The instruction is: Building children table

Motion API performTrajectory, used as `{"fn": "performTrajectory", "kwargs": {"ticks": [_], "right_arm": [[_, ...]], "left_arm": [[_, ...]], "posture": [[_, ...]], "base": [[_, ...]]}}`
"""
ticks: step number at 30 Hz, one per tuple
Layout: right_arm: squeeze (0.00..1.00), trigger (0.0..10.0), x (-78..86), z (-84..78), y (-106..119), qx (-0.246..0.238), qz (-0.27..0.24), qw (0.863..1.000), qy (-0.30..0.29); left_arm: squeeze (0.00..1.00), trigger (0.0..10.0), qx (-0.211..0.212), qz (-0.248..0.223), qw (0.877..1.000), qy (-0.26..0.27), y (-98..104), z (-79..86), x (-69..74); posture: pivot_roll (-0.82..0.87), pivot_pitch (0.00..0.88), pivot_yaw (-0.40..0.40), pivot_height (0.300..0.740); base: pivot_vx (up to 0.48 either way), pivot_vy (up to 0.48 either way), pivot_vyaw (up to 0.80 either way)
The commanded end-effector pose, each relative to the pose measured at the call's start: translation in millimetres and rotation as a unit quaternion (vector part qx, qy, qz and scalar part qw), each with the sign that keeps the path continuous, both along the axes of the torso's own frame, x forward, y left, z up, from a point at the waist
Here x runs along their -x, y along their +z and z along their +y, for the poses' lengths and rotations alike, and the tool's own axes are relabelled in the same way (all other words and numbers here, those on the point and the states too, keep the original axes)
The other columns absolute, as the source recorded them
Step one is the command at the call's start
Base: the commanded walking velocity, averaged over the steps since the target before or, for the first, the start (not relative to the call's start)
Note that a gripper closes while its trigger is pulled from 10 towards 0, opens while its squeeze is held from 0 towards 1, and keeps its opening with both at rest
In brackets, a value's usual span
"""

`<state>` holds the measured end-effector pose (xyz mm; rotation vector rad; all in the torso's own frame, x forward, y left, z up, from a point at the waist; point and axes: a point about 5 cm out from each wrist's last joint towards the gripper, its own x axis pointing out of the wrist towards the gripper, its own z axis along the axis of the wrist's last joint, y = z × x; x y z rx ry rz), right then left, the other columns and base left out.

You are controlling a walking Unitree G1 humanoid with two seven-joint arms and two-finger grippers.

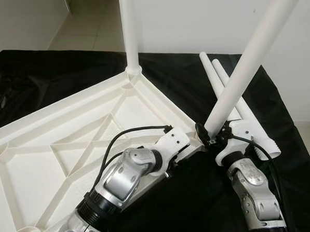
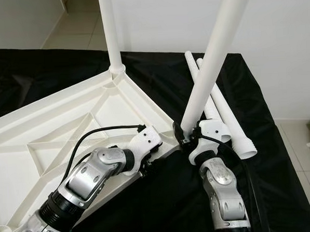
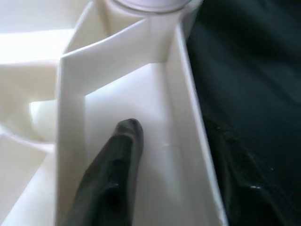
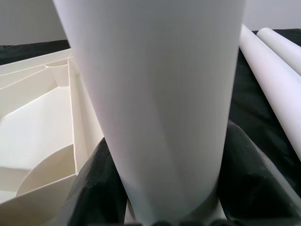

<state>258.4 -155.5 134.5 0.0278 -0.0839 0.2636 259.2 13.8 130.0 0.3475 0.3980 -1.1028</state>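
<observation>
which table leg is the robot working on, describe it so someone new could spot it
Start at the upturned white tabletop lying on the black cloth. At its near right corner, the right gripper holds a white leg between its fingers. That leg leans up and to the right, unlike the upright leg already in the far corner and the two spare legs lying flat.

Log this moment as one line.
right gripper: shut on white plastic table leg, tilted at corner | left gripper: straddling upturned white tabletop rim

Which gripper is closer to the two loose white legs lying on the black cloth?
Right. The right gripper holds a tilted leg just beside the loose legs; the left gripper straddles the tabletop edge, farther away.
</observation>
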Motion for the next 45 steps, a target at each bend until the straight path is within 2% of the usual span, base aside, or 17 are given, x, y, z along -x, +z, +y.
{"fn": "performTrajectory", "kwargs": {"ticks": [1,3,7,8,21,22,29,30,31,32,34,35,37,38,41,42,45], "right_arm": [[0.00,10.0,-0.4,6.8,1,-0.042,-0.002,0.999,0.018],[0.00,10.0,-0.4,7.5,2,-0.043,-0.003,0.999,0.017],[0.00,10.0,-0.3,7.3,2,-0.043,-0.004,0.999,0.016],[0.00,10.0,-0.5,7.0,2,-0.043,-0.003,0.999,0.016],[0.00,10.0,-1.4,9.4,2,-0.047,-0.006,0.999,0.017],[0.00,10.0,-1.3,9.2,2,-0.047,-0.006,0.999,0.016],[0.00,10.0,-2.4,8.8,3,-0.045,-0.011,0.999,0.011],[0.00,10.0,-2.4,8.7,2,-0.046,-0.010,0.999,0.011],[0.00,10.0,-2.4,8.7,2,-0.046,-0.010,0.999,0.011],[0.00,10.0,-2.4,8.7,2,-0.049,-0.008,0.999,0.012],[0.00,10.0,-2.4,8.6,1,-0.052,-0.006,0.999,0.013],[0.25,10.0,-2.2,8.1,0,-0.062,-0.002,0.998,0.017],[0.25,10.0,-2.0,7.8,-1,-0.069,0.000,0.997,0.020],[1.00,10.0,-1.9,5.7,0,-0.073,-0.001,0.997,0.018],[1.00,10.0,-2.0,2.2,0,-0.068,-0.005,0.998,0.008],[0.00,10.0,-0.4,-0.6,1,-0.060,-0.013,0.998,0.017],[0.00,10.0,1.4,-6.7,0,-0.054,-0.017,0.998,0.031]], "left_arm": [[0.00,0.0,0.002,0.000,1.000,0.024,-3,5.8,0.9],[0.00,4.4,0.012,-0.011,0.999,0.032,-2,8.2,1.2],[0.00,6.3,0.034,-0.028,0.999,0.025,2,9.2,3.8],[0.00,10.0,0.045,-0.021,0.998,0.036,3,9.5,2.4],[0.00,10.0,0.052,-0.037,0.997,0.046,4,9.8,-0.1],[0.00,0.0,0.056,-0.035,0.997,0.046,4,10.4,-0.1],[0.00,0.0,0.055,-0.044,0.996,0.049,4,11.3,-1.2],[0.00,2.5,0.049,-0.045,0.997,0.046,3,11.2,-1.4],[0.00,2.5,0.049,-0.045,0.997,0.046,3,11.2,-1.4],[0.00,10.0,0.044,-0.041,0.997,0.047,2,11.0,-2.1],[0.00,10.0,0.038,-0.040,0.997,0.047,1,10.9,-2.7],[0.00,10.0,0.034,-0.040,0.998,0.046,0,11.0,-3.1],[0.00,10.0,0.031,-0.041,0.998,0.046,-1,11.1,-3.3],[0.00,10.0,0.028,-0.044,0.998,0.044,-1,11.2,-3.3],[0.00,10.0,0.027,-0.045,0.998,0.041,-1,11.6,-3.0],[0.00,10.0,0.027,-0.046,0.998,0.039,-1,11.4,-2.8],[0.00,10.0,0.027,-0.045,0.998,0.034,-1,10.7,-2.0]], "posture": [[-0.07,0.089,0.001,0.740],[-0.07,0.090,0.001,0.740],[-0.07,0.093,0.000,0.740],[-0.07,0.094,0.000,0.740],[-0.07,0.094,0.000,0.740],[-0.07,0.096,0.000,0.740],[-0.07,0.096,-0.002,0.740],[-0.07,0.095,-0.004,0.740],[-0.07,0.095,-0.004,0.740],[-0.07,0.092,-0.005,0.740],[-0.07,0.092,-0.005,0.740],[-0.07,0.091,-0.004,0.740],[-0.07,0.091,-0.004,0.740],[-0.07,0.089,-0.002,0.740],[-0.07,0.089,0.000,0.740],[-0.07,0.089,0.001,0.740],[-0.08,0.088,0.002,0.740]], "base": [[0.000,0.000,0.00],[0.000,0.000,0.00],[0.000,0.000,0.00],[0.000,0.000,0.00],[0.000,0.000,0.00],[0.000,0.000,0.00],[0.000,0.000,0.00],[0.000,0.000,0.00],[0.000,0.000,0.00],[0.000,0.000,0.00],[0.000,0.000,0.00],[0.000,0.000,0.00],[0.000,0.000,0.00],[0.000,0.000,0.00],[0.000,0.000,0.00],[0.000,0.000,0.00],[0.000,0.000,0.00]]}}
